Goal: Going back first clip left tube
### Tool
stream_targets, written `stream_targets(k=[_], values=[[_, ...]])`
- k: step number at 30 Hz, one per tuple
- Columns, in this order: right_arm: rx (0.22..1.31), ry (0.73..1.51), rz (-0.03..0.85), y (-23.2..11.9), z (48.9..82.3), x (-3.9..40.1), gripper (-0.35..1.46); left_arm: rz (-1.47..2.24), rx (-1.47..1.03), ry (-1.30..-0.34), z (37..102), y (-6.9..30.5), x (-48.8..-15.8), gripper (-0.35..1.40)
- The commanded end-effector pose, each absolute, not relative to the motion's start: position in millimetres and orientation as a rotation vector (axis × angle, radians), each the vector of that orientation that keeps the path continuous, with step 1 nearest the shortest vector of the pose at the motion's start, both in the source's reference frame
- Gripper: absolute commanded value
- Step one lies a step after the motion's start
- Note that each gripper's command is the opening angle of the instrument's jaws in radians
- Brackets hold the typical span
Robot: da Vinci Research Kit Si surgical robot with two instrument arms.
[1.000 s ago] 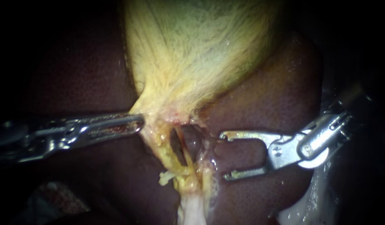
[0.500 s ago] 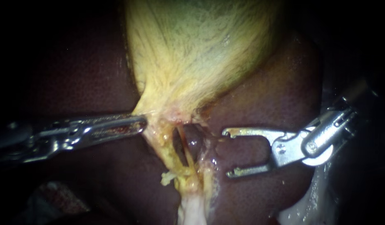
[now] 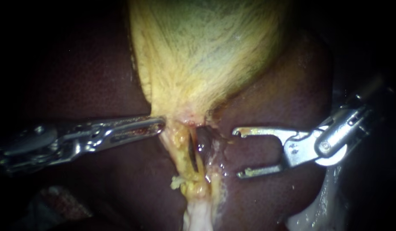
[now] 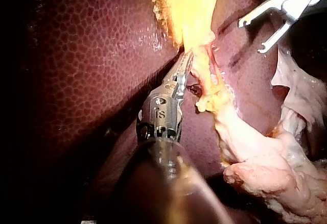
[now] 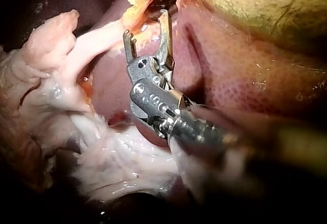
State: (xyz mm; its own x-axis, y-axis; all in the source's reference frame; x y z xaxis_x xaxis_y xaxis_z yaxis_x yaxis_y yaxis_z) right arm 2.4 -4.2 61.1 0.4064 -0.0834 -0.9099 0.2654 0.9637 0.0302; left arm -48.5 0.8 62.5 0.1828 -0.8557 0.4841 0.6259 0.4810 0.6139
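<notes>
At the far left of the endoscope view, your left instrument [image 3: 159, 124] comes in over the dark liver [image 3: 86, 77]. Its jaws look clenched on the edge of the gallbladder [image 3: 198, 60], just where the yellow body narrows to a neck. That hold seems meant to put the neck under tension, so the strands below it stand apart rather than lie bunched.

Just right of those jaws the neck runs down into a yellow strand, which I take for the left tube [image 3: 180, 147]. It lies between the left jaws and a dark slit [image 3: 192, 152]. Past the slit sits a darker, reddish tube [image 3: 203, 143]. I can make out no clip on the left tube in any view, since fat and glare cover it. Check that yourself before you count the step done.

Further right, your right instrument [image 3: 241, 152] stands clear of the tubes over bare liver. Its jaws are spread wide and hold nothing, with no clip between them that I can see. The tips point toward the tubes, and the upper one is near the reddish tube but apart from it. In the right wrist view the same spread jaws sit just short of the yellow tissue. For a retreat this posture looks sensible: released jaws are less likely to drag a strand along, and the shaft has free room behind it.
</notes>
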Motion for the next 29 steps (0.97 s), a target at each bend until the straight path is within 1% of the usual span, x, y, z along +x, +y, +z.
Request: stream_targets(k=[1,12,29], values=[[0.179,1.132,-0.22,-4.1,61.1,2.3,0.6,-1.066,0.307,-0.894,62.6,0.8,-48.6,-0.05],[0.177,1.129,-0.216,-4.1,60.9,2.2,0.6,-1.058,0.313,-0.889,63.5,0.4,-49.9,-0.05],[0.177,1.132,-0.214,-4.2,60.8,2.2,0.6,-1.046,0.316,-0.889,64.1,0.4,-50.4,-0.05]])
